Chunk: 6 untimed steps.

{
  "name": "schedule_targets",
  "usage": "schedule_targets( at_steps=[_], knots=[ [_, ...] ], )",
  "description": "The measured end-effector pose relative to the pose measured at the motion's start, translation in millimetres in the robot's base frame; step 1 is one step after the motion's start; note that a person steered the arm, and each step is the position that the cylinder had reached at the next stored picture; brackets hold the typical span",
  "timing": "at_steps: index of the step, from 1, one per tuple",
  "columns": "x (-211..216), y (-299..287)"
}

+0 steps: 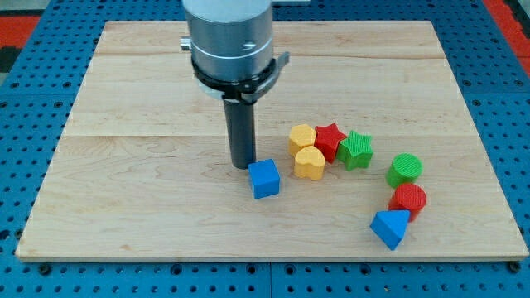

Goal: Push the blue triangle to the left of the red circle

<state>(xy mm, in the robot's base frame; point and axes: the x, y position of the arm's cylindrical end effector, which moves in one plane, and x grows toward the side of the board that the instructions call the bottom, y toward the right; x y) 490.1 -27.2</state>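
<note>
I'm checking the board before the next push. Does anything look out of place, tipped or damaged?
Nothing looks damaged or tipped. One thing stands out: my tip sits beside the blue cube, at its upper left, while the blue triangle lies far off toward the view's right, just below the red circle and touching it.

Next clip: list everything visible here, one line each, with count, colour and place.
blue cube: one, blue, board centre, just right of my tip
yellow blocks: two, yellow, right of centre, the second below the first
red star: one, red, right of the yellow blocks
green star: one, green, beside the red star
green circle: one, green, right side
red circle: one, red, below the green circle
blue triangle: one, blue, at the red circle's lower left
wooden board: one, light wood
my tip: one, dark rod
</note>
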Motion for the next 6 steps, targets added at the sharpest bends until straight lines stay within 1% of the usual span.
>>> schedule_targets(
  at_steps=[1,2,3,4,6],
  knots=[
    [0,-13],
    [13,-62],
    [25,23],
    [47,103],
    [47,61]
  ],
)
